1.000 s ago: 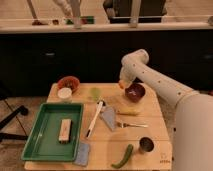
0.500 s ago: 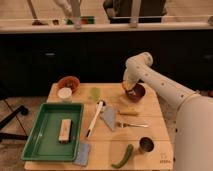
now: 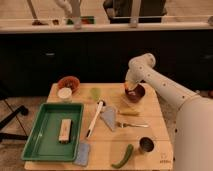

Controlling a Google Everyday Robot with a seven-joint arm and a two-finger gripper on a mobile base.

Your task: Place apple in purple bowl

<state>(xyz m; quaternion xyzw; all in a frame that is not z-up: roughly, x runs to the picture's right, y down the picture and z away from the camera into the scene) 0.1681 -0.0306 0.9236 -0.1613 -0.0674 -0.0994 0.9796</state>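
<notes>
Camera view of the wooden desk [image 3: 156, 131]. The white arm [image 3: 165, 89] is reaching down from the right; its pincer [image 3: 131, 90] is hanging at the left rim of the purple bowl [image 3: 138, 94], which is sitting near the desk's far right corner; whether the pincer is apart or clamped cannot be told. The apple is not showing separately (hidden at the pincer and bowl). At far left an orange-red bowl [image 3: 68, 82] is standing, with a white cup [image 3: 64, 93] just in front of it; a pale yellow-green fruit [image 3: 95, 92] is lying between the two bowls. A green tray [image 3: 46, 134] is occupying the near left, carrying a tan block [image 3: 64, 130]; a fork [image 3: 131, 124], a metal cup [image 3: 146, 145] and a long green vegetable [image 3: 123, 156] are lying at the near right.
</notes>
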